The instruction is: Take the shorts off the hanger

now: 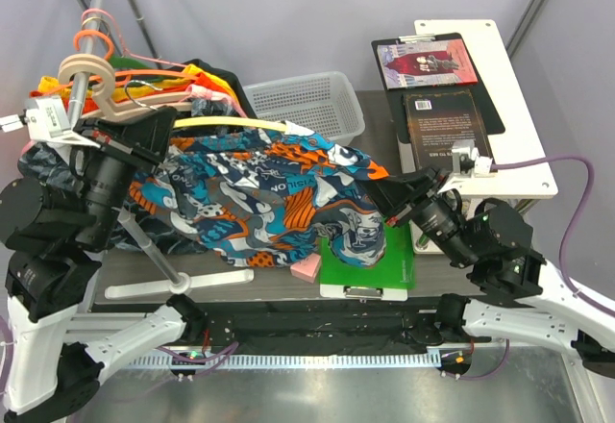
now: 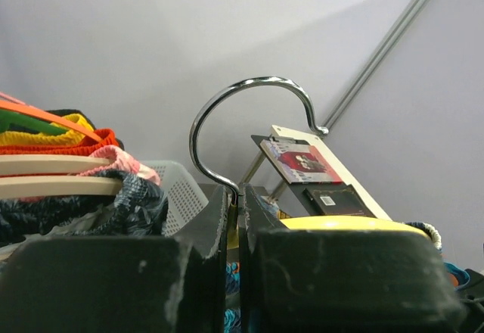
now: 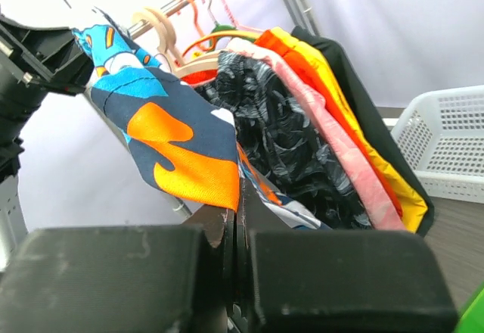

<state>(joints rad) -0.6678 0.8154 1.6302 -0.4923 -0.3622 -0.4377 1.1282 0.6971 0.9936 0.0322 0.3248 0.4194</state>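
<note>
The shorts [image 1: 274, 197], printed in blue, teal, orange, white and black, hang stretched between my two grippers above the table. The pale yellow hanger [image 1: 235, 123] runs along their top edge. My left gripper [image 1: 163, 139] is shut on the hanger's neck. In the left wrist view the jaws [image 2: 236, 197] pinch the base of the metal hook [image 2: 249, 91], and the yellow arm [image 2: 355, 225] shows to the right. My right gripper [image 1: 386, 204] is shut on the right edge of the shorts. In the right wrist view the fabric [image 3: 178, 147] rises from the closed jaws [image 3: 237, 200].
A clothes rack at back left holds orange, yellow, pink and dark leaf-print garments [image 1: 144, 82] on other hangers; they also show in the right wrist view [image 3: 302, 136]. A white basket [image 1: 307, 96] stands behind the shorts. A green board [image 1: 375, 260] and a pink piece [image 1: 306, 269] lie under them. Books [image 1: 442, 87] lie on a white shelf.
</note>
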